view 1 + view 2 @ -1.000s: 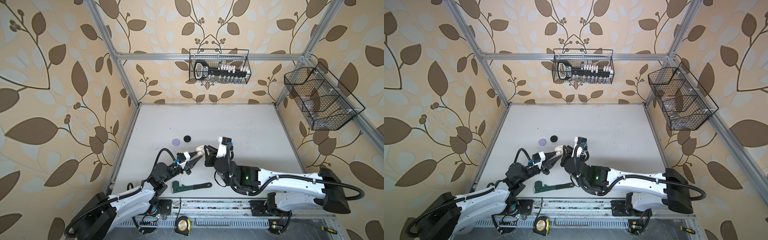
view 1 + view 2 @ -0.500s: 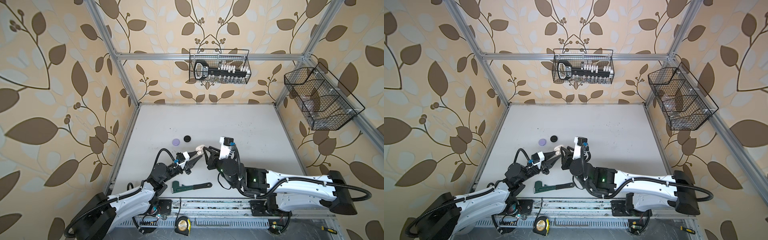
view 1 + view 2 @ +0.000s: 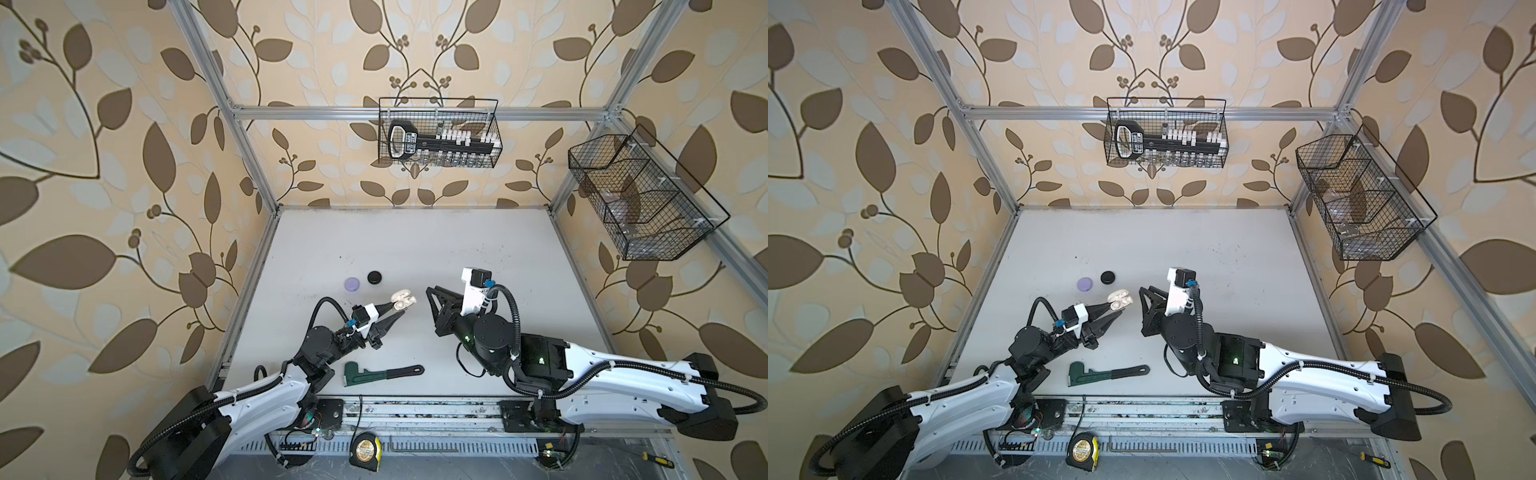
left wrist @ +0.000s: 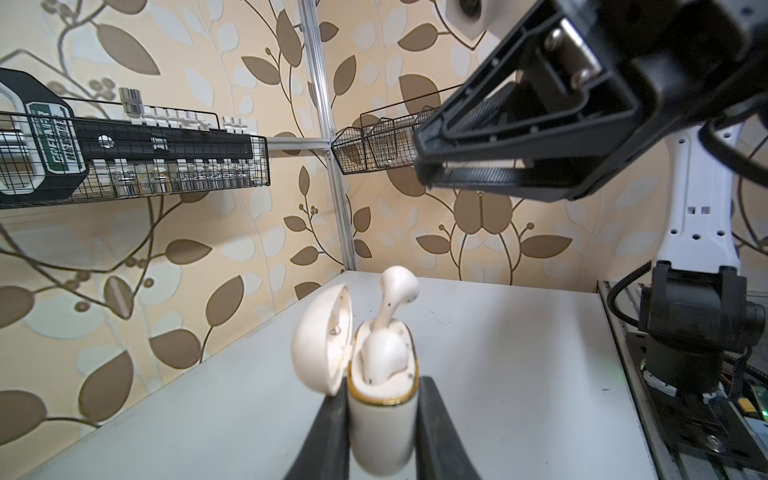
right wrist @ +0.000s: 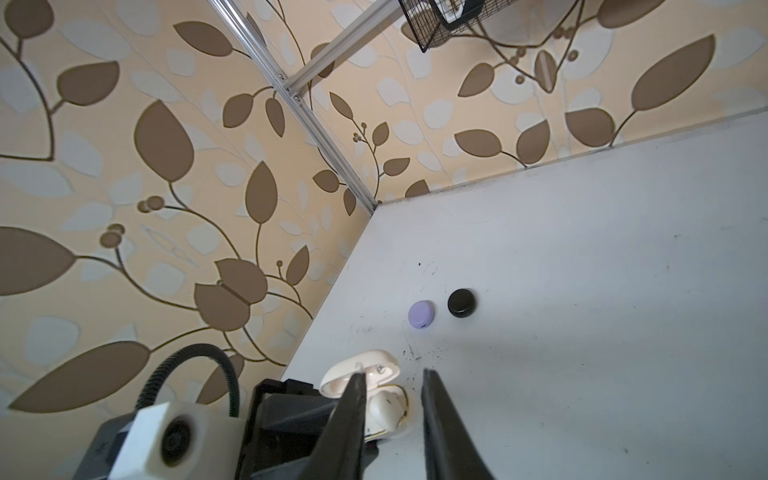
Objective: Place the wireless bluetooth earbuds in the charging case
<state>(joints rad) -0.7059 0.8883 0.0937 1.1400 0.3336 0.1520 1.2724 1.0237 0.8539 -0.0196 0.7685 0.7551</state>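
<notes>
Earbuds, cream-white, one upright, in open case tight between left fingers; right fingers slightly apart, empty.

Your open room: the bare table toward the back wall. In your way: lilac case, black case, and wrench near the front.

Beige leaf-patterned walls and aluminium posts enclose a white tabletop.

open white case, white earbuds standing inside
</notes>
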